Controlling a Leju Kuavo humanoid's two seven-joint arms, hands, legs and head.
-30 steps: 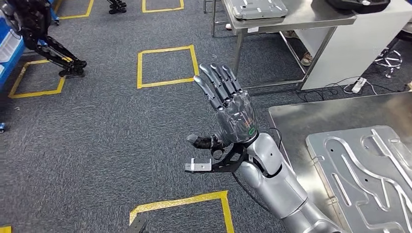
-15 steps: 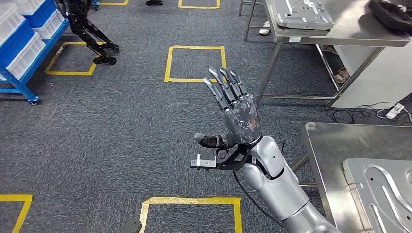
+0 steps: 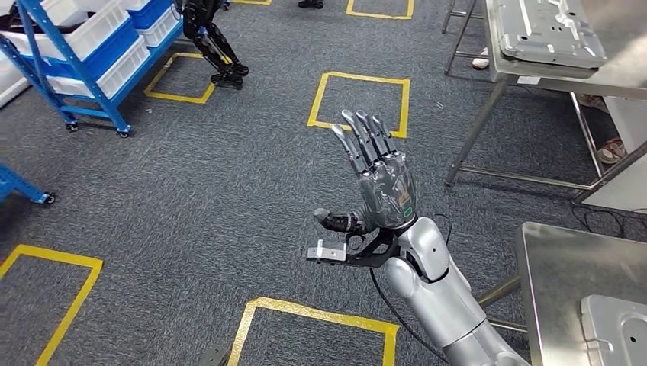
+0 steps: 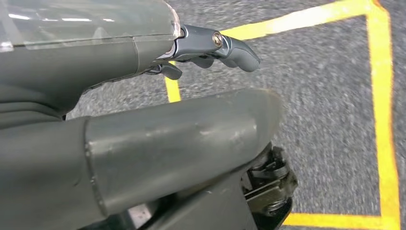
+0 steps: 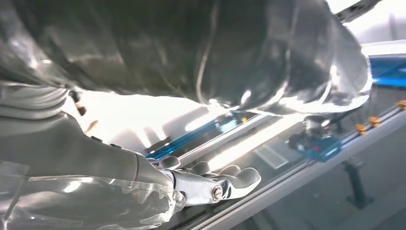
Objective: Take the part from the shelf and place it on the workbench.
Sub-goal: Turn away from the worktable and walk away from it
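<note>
A flat metal part (image 3: 616, 332) lies on the steel workbench (image 3: 561, 274) at the lower right of the head view. The robot's right hand (image 3: 379, 183) is raised over grey carpet (image 3: 191, 191), fingers (image 3: 358, 141) straight and spread, holding nothing. The left hand (image 4: 143, 134) hangs above yellow floor tape (image 4: 383, 96), fingers loosely apart and empty. A blue shelf (image 3: 84, 46) of bins stands at far left.

My right hand (image 3: 379, 187) is dark grey and shiny, on a silver arm (image 3: 442, 297). The carpet floor (image 3: 191, 191) is speckled grey with yellow tape squares (image 3: 357, 103). The shelf (image 3: 84, 53) is blue with white bins (image 3: 91, 34), and the workbench (image 3: 564, 282) is silver.
</note>
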